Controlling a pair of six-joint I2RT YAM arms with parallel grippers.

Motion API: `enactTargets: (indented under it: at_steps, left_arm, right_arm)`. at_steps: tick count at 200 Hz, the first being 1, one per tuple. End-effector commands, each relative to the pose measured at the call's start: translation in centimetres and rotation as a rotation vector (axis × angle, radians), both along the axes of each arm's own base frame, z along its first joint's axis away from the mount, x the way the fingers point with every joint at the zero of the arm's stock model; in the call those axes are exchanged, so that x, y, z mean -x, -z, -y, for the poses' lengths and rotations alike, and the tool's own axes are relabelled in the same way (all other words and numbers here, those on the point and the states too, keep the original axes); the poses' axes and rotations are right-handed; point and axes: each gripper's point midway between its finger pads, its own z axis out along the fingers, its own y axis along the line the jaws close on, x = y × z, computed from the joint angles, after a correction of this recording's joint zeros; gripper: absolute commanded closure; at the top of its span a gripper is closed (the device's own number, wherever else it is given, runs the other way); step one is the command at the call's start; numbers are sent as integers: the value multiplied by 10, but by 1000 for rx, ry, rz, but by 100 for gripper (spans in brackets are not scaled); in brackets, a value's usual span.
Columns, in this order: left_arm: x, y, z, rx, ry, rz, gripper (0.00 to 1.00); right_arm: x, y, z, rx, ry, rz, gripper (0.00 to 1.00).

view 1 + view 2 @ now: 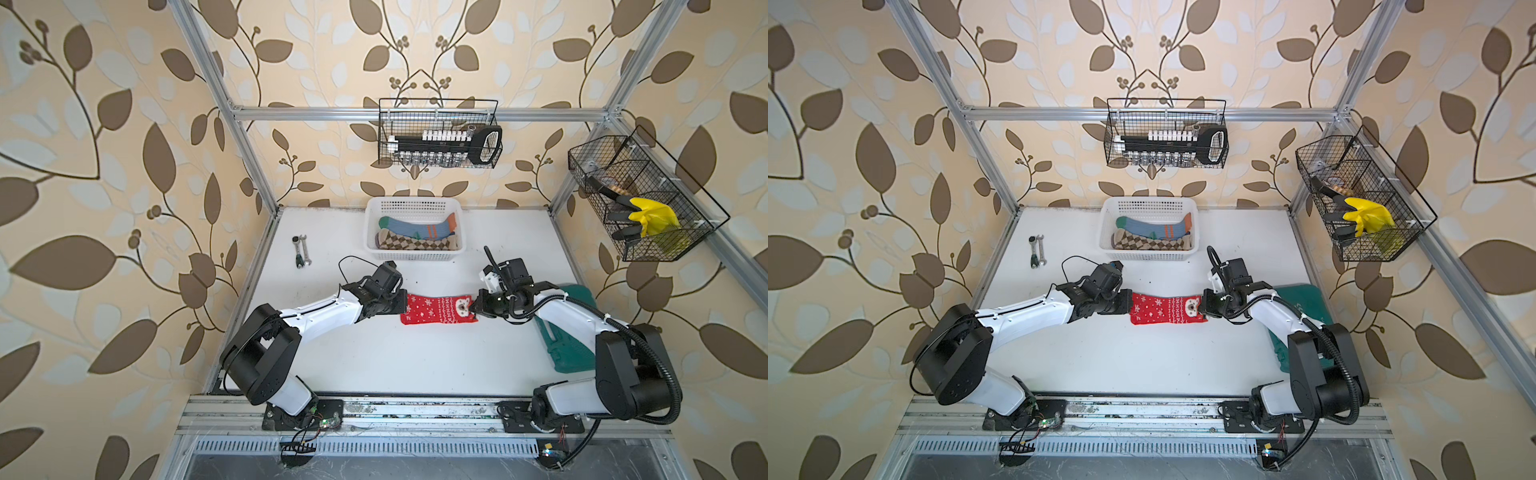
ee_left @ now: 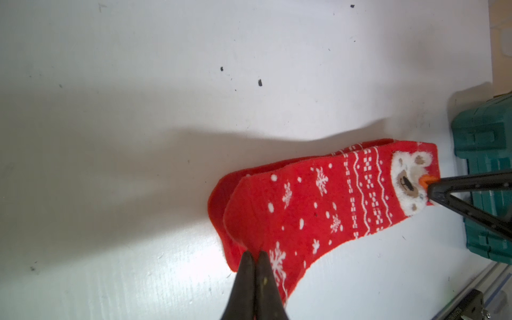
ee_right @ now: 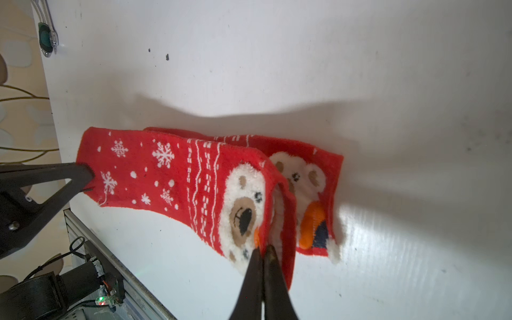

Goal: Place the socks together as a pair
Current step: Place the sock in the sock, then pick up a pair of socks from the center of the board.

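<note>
Left claw (image 2: pixel 253 254) and right claw (image 3: pixel 263 249) each pinch 1 end of the upper red sock (image 1: pixel 432 308) (lower red sock (image 3: pixel 329 166) beneath).

I see two wrenches (image 1: pixel 302 250) lying on the white tabletop (image 1: pixel 415 365) at back left, a white plastic basket (image 1: pixel 414 203) at its back edge, and a green case (image 1: pixel 569 353) at right. One wire basket (image 1: pixel 386 124) hangs behind. Another wire basket (image 1: pixel 681 199), at right, holds something yellow (image 1: pixel 652 216).

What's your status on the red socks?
Both shut: left gripper and right gripper pinch opposite ends of the top red sock. The second red sock lies under it, offset. Nothing in the way; green case sits beside right arm.
</note>
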Motion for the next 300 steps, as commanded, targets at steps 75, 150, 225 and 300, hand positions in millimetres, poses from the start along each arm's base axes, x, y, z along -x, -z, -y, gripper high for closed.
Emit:
enactTargets:
  at_steps: [75, 150, 225, 300]
  left_arm:
    - [-2, 5, 11, 12, 48, -2, 100]
    - [5, 30, 6, -38, 17, -64, 70]
    - [18, 52, -1, -52, -5, -132, 54]
    - [23, 68, 14, -16, 16, -161, 66]
  right_arm:
    - [-7, 4, 13, -3, 63, 31, 100]
    - [-1, 17, 17, 14, 78, 3, 76]
    - [4, 27, 24, 47, 106, -17, 63]
    - [11, 41, 19, 32, 94, -89, 60]
